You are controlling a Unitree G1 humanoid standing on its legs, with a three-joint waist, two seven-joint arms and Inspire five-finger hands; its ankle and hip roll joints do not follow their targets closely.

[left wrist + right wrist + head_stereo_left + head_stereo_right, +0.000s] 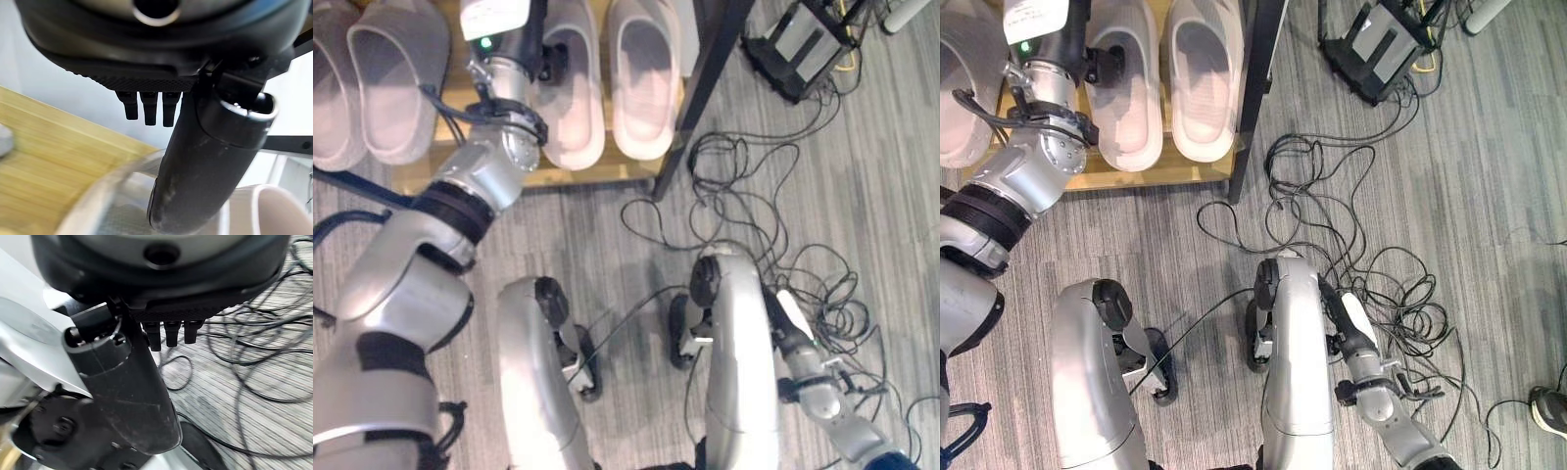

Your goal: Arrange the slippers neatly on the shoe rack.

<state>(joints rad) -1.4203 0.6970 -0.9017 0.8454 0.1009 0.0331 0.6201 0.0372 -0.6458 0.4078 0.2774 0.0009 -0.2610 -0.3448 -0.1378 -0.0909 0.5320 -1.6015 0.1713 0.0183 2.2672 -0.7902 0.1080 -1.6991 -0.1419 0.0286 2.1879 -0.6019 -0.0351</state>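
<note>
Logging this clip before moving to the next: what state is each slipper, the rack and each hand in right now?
Right pair of slippers: on the shelf, side by side, upright.
Left pair of slippers: on the shelf, side by side.
Shoe rack: wooden shelf carrying all four slippers.
Left hand: over a right-pair slipper, fingers straight, holding nothing.
Right hand: low over the floor, fingers straight, idle.
</note>
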